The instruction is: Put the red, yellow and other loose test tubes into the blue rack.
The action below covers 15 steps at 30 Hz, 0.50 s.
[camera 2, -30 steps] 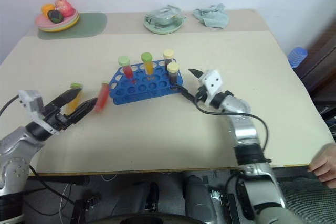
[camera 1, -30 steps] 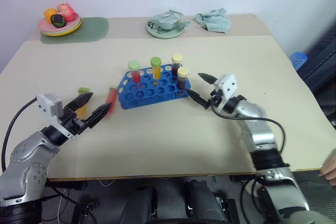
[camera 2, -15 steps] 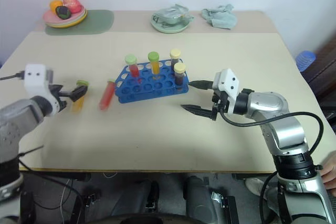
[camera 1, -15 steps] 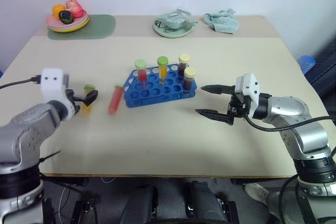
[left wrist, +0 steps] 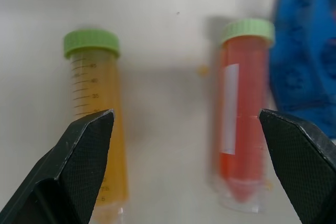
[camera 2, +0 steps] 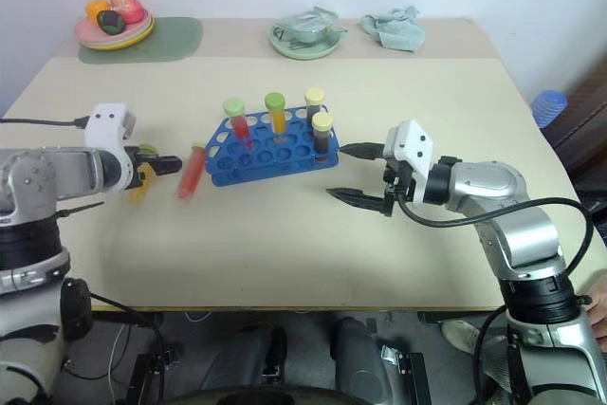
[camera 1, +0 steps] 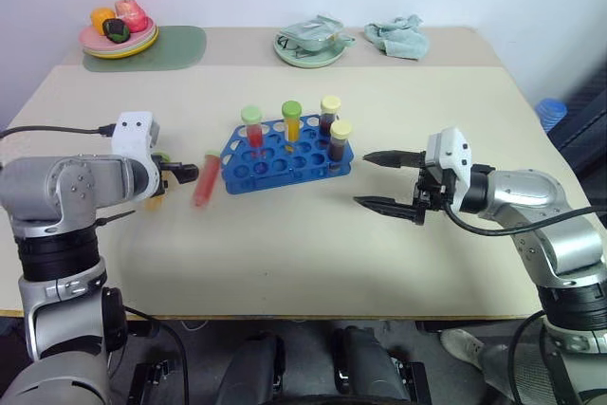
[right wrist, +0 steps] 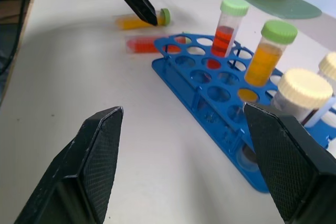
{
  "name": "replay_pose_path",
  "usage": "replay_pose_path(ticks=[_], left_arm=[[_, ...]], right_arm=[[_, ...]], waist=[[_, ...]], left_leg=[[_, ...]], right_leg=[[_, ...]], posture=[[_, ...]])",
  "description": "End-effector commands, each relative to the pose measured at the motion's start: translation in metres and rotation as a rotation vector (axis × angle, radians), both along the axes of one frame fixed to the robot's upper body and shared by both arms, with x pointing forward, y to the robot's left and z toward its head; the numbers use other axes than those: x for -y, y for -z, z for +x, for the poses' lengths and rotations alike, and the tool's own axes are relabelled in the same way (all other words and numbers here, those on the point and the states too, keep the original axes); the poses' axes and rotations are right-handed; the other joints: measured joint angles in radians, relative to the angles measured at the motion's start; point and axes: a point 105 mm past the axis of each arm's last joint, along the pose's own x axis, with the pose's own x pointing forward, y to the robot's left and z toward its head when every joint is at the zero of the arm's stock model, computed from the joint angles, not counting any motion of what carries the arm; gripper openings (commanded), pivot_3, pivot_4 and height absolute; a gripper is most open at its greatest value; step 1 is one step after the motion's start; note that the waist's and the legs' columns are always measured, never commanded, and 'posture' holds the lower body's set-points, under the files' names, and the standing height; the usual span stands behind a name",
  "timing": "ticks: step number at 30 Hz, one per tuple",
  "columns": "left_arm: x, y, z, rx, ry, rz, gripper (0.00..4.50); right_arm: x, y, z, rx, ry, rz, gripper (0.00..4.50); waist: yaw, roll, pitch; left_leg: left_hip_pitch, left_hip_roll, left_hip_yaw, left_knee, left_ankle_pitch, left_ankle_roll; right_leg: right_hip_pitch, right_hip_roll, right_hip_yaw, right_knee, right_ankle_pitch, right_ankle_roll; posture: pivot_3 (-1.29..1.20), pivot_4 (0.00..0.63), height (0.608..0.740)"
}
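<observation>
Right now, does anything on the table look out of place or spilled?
Two capped tubes lie flat on the table left of the blue rack instead of standing in it: the red tube right beside the rack and the yellow-orange tube farther out. Four tubes stand upright in the rack. Nothing looks spilled or broken.

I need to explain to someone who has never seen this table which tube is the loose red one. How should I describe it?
Find the blue rack in the middle of the table. Just off the rack's end on the robot's left, two tubes lie flat on the tabletop, both with green caps. The red tube is the one nearer the rack; its neighbour, the yellow-orange tube, lies farther out.
</observation>
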Motion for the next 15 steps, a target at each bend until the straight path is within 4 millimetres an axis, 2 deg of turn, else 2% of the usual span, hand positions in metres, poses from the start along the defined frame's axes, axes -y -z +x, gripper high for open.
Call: replay_pose_path(ticks=[1,9,15], left_arm=[[0.001,-0.006,0.009,0.019,-0.017,0.015,4.50],[0.018,-0.005,0.026,0.008,0.014,-0.015,4.50],[0.019,0.006,0.030,-0.077,-0.003,-0.002,4.50]], right_arm=[[-0.001,-0.017,-0.004,0.061,-0.004,0.006,3.71],[0.002,-0.019,-0.004,0.071,0.018,0.008,3.71],[0.006,-0.017,-0.005,0.073,0.027,0.011,3.71]], waist=[[0.000,0.000,0.000],[-0.001,0.000,0.000],[0.000,0.000,0.000]], left_leg=[[0.000,0.000,0.000,0.000,0.000,0.000],[0.000,0.000,0.000,0.001,0.000,0.000],[-0.001,0.000,0.000,0.001,0.000,0.000]], right_leg=[[0.000,0.000,0.000,0.000,0.000,0.000],[0.000,0.000,0.000,0.000,0.000,0.000],[0.000,0.000,0.000,0.000,0.000,0.000]], posture=[[0.00,0.150,0.740],[0.00,0.150,0.740],[0.00,0.150,0.740]])
